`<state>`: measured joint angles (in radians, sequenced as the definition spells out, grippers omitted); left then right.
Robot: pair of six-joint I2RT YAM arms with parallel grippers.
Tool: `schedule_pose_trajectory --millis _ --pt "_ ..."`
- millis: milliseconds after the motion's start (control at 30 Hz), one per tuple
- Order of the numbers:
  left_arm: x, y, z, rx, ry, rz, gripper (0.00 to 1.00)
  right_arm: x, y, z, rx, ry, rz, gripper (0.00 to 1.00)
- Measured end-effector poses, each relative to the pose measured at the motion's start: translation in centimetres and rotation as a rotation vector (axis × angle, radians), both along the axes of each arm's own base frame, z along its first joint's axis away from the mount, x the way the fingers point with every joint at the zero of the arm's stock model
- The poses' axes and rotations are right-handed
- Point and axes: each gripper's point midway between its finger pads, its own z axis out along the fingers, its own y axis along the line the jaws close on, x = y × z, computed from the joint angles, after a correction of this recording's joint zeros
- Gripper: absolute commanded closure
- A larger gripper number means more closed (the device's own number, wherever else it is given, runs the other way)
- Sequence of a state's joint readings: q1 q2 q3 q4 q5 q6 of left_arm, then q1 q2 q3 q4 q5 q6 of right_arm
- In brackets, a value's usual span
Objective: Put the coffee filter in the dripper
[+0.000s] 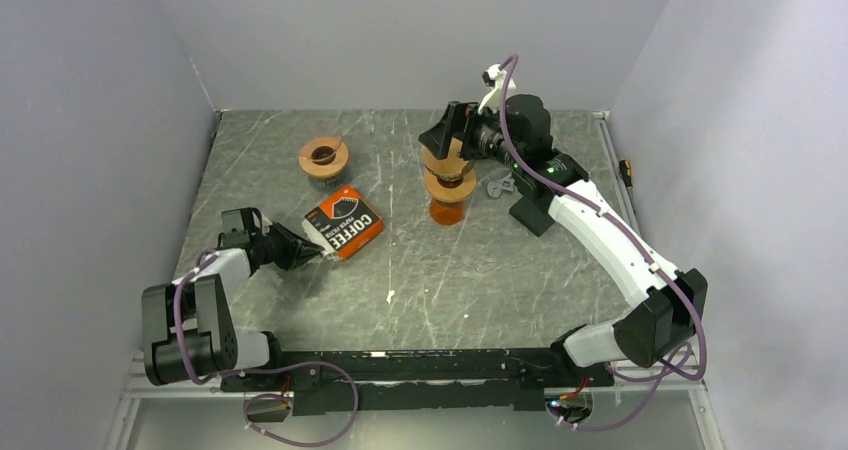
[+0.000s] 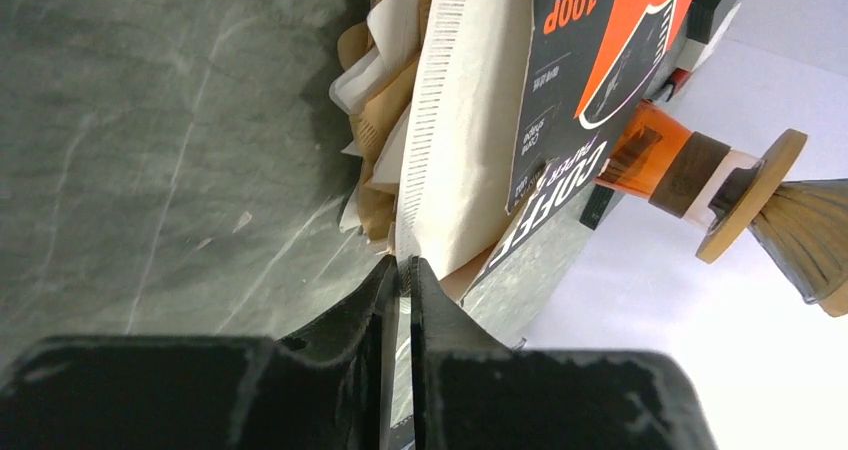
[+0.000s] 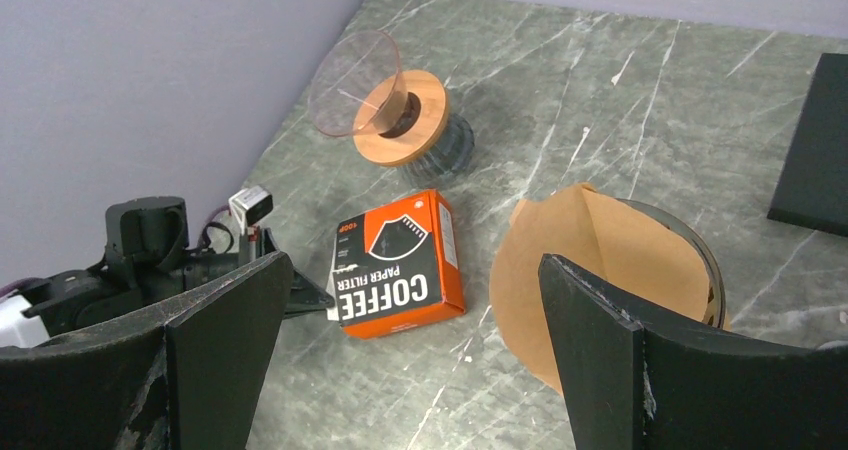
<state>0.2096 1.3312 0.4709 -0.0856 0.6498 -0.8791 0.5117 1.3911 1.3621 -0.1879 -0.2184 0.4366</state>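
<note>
An orange and black coffee filter box (image 1: 343, 222) lies at the left middle of the table, with white and brown filters spilling from its open end (image 2: 400, 120). My left gripper (image 1: 303, 251) is shut on the edge of a white filter (image 2: 455, 140) at that end. A dripper with a wooden collar on an orange carafe (image 1: 447, 190) stands mid-table with a brown filter (image 3: 600, 270) in it. My right gripper (image 1: 447, 133) hangs open just above it, its fingers (image 3: 225, 320) spread wide and holding nothing.
A second clear dripper with a wooden collar (image 1: 323, 156) stands on a glass jar at the back left. A black block (image 1: 532, 210) and a small metal piece (image 1: 497, 186) lie right of the orange carafe. Grey walls close in the back and both sides.
</note>
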Motion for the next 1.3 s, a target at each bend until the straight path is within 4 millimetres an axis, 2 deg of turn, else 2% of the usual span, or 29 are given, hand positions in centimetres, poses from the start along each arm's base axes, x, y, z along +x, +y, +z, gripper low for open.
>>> schedule_pose_trajectory --millis 233,333,467,600,1033,1133,1300 --pt "-0.7 0.7 0.4 0.073 0.033 -0.022 0.92 0.1 0.1 -0.1 0.000 0.001 0.000 0.01" --pt "-1.0 0.9 0.5 0.097 0.048 -0.032 1.00 0.1 0.1 -0.2 -0.002 0.004 0.001 0.01" --pt "-1.4 1.1 0.8 0.115 0.061 -0.044 1.00 0.2 0.1 -0.3 -0.003 0.005 0.000 0.01" --pt "-1.4 1.4 2.1 0.147 0.051 -0.056 1.00 0.2 0.1 -0.3 -0.003 0.005 0.000 0.01" --pt "-1.5 3.4 9.3 0.321 -0.027 -0.069 1.00 0.2 0.1 -0.3 -0.005 0.004 0.001 0.00" --pt "-1.4 3.9 11.7 0.369 -0.072 -0.075 1.00 0.2 0.1 -0.3 -0.005 0.004 0.001 0.00" --pt "-0.7 4.8 16.8 0.477 -0.212 -0.096 1.00 0.2 0.1 -0.2 -0.004 0.002 0.001 0.00"
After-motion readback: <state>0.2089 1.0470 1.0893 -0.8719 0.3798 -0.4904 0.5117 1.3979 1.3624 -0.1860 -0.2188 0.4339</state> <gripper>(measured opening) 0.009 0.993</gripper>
